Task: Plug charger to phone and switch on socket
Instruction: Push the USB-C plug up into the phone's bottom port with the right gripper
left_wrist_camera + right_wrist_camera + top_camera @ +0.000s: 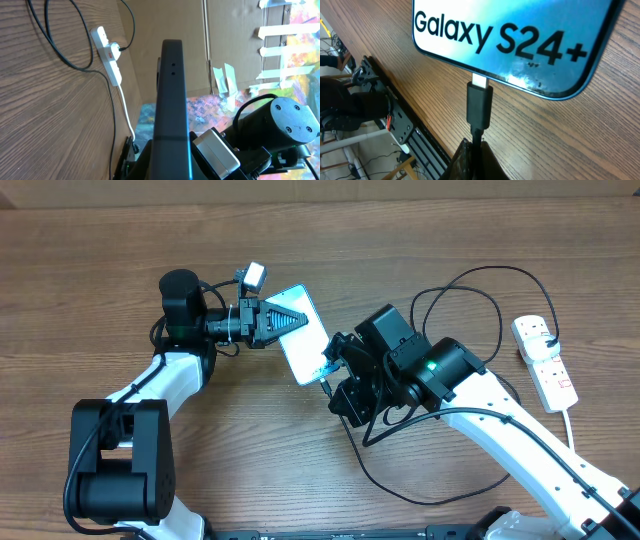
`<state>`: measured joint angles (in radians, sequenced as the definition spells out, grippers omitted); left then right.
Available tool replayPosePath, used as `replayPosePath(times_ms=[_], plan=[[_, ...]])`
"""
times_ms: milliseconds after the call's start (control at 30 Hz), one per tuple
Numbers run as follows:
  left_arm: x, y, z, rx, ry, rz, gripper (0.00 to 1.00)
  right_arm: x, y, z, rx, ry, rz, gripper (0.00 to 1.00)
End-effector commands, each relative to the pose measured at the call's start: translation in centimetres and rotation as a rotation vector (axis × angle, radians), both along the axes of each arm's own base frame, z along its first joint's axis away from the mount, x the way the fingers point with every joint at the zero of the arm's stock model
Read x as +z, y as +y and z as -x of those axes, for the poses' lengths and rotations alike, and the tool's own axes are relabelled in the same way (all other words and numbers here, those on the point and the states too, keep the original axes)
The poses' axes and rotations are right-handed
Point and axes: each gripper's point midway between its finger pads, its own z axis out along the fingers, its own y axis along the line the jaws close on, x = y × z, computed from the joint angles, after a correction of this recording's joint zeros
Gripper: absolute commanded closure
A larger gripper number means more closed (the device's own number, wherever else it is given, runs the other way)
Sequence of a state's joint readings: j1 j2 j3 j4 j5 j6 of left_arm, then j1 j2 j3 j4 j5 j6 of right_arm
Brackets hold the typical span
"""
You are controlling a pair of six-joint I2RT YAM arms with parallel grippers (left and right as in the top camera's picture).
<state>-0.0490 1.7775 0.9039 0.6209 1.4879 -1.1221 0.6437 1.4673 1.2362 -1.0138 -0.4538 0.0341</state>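
Note:
The phone point(303, 333) has a light blue screen reading "Galaxy S24+" point(510, 40). My left gripper point(283, 321) is shut on its far end; the left wrist view shows its dark edge point(171, 95) between the fingers. My right gripper point(479, 146) is shut on the charger just behind its black plug point(479, 106). The plug's metal tip touches the phone's bottom edge at the port. In the overhead view the right gripper point(335, 375) is at the phone's near end. The charger cable point(470, 285) loops to the white socket point(544, 360) at the far right.
The charger's black cable point(400, 480) loops over the table under my right arm. The socket's white lead point(572, 425) runs toward the front right edge. The left wrist view shows the socket point(108, 55) and cardboard panels beyond the table.

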Motion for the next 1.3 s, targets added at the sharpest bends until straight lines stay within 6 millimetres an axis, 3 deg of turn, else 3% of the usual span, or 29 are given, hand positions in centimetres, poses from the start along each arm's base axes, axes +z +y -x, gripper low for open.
replayPosePath(times_ms=[0, 1267], plan=[[0.74, -0.16, 0.21, -0.034, -0.048, 0.008, 0.96, 1.36, 0.49, -0.67, -0.003, -0.044, -0.027, 0.96], [0.7, -0.43, 0.18, -0.031, -0.069, 0.005, 0.96, 1.41, 0.57, -0.67, -0.002, -0.044, -0.031, 0.96]])
